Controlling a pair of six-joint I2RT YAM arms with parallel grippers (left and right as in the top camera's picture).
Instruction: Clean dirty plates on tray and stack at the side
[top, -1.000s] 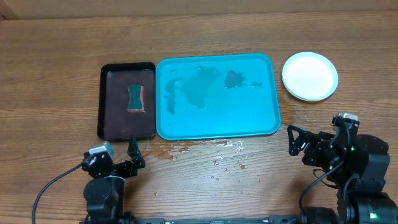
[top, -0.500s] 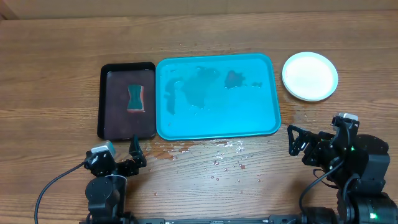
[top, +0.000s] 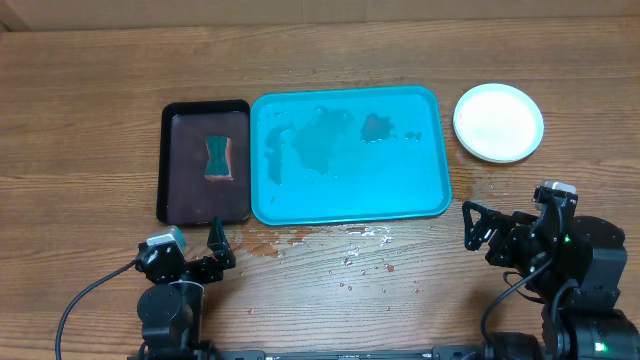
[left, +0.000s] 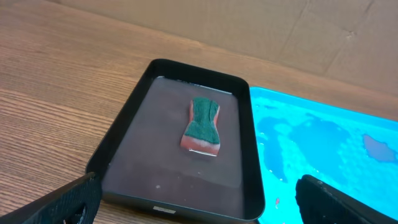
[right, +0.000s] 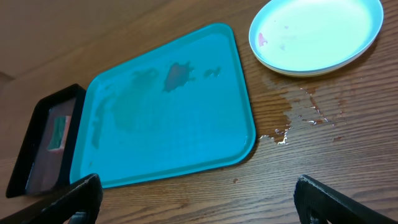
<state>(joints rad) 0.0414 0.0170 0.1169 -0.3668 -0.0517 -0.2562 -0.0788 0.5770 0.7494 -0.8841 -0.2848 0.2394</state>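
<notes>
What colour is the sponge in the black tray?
The sponge is green on top, reddish underneath; the left wrist view shows it best.

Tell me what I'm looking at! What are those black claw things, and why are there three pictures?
It is a robot with two arms at a wooden table. Each arm ends in a claw with two fingers, called a gripper. One picture is taken from above: there the left gripper and the right gripper sit near the bottom edge. The other two pictures come from little cameras on the wrists, so the dark shapes in their bottom corners are the robot's own fingers. Both grippers are open and hold nothing. On the table lie a big blue tray, wet and smeared, a black tray with a sponge in it, and the plates, stacked to the right of the blue tray with a white one on top. Spilled drops wet the wood in front of the blue tray.
</notes>
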